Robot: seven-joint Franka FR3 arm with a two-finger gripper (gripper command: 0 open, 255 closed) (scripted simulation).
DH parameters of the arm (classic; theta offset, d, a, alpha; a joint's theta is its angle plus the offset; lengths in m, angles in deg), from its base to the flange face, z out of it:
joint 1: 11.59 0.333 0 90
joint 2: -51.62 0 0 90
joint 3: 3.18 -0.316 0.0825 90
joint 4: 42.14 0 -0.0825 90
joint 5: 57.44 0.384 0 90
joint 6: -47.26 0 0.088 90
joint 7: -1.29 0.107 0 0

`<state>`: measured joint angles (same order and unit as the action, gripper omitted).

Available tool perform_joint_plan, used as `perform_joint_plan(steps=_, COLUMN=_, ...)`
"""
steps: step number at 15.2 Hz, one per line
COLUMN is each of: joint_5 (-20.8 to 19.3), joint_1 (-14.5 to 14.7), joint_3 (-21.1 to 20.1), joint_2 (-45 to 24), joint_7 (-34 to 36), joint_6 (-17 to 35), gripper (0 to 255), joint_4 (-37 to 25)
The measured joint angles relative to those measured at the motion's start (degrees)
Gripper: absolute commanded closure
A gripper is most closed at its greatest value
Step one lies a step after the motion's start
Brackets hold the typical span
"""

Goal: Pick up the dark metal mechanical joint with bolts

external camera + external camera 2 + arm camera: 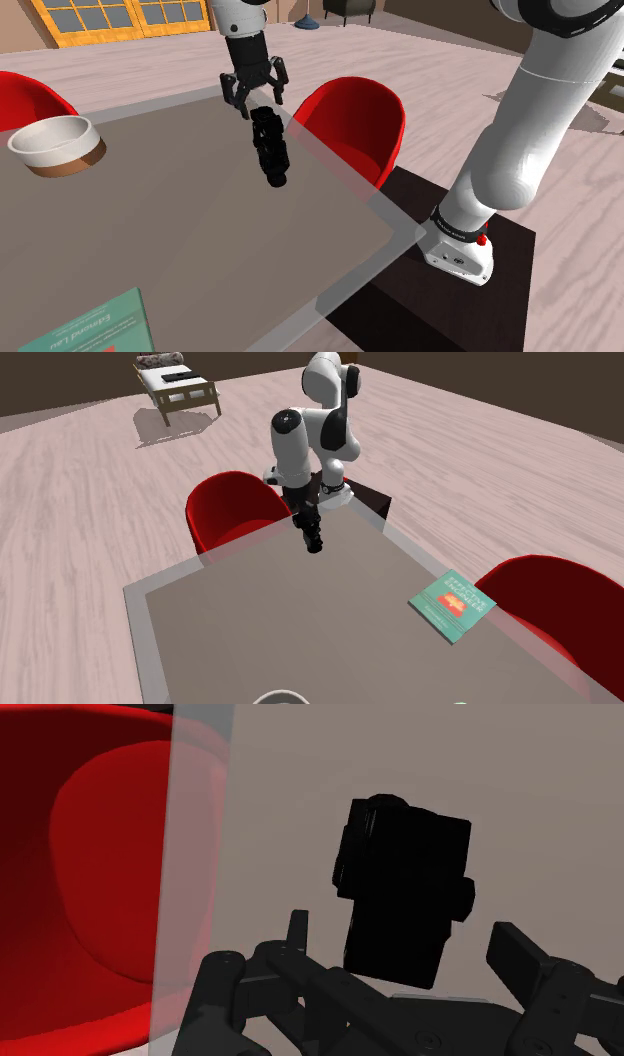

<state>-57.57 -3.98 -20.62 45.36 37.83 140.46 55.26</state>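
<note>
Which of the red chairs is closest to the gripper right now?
The red chair at the table edge right beside the gripper and black joint. The bowl-side chair and the book-side chair sit much farther along the table.

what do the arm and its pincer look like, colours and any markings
The arm is glossy white, built of thick rounded links with dark bands at the joints. A small red spot sits by its white foot. The pincer is all black, with two blocky fingers.
</note>
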Motion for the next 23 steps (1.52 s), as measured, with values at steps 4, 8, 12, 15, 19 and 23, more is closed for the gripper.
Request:
perform_joint_plan(steps=4, joint_5=-0.06, joint_1=0.09, joint_3=-0.06, joint_2=-0.28, joint_7=0.17, joint_6=3.26, gripper=0, joint_4=2.99)
perform_joint_plan(steps=8, joint_5=-0.15, joint_1=0.03, joint_3=0.01, joint_2=-0.48, joint_7=0.08, joint_6=4.15, gripper=255, joint_4=3.6)
perform_joint_plan(steps=12, joint_5=-0.14, joint_1=0.03, joint_3=0.0, joint_2=-0.47, joint_7=0.05, joint_6=4.22, gripper=255, joint_4=3.61)
perform_joint_plan(steps=15, joint_5=-0.11, joint_1=0.02, joint_3=0.0, joint_2=-0.42, joint_7=0.02, joint_6=4.25, gripper=255, joint_4=3.67)
perform_joint_plan(steps=19, joint_5=-0.06, joint_1=0.08, joint_3=-0.05, joint_2=-0.31, joint_7=0.17, joint_6=2.78, gripper=255, joint_4=2.47)
perform_joint_plan(steps=23, joint_5=-0.05, joint_1=0.05, joint_3=-0.03, joint_2=-0.23, joint_7=0.09, joint_6=-0.15, gripper=255, joint_4=-0.38)
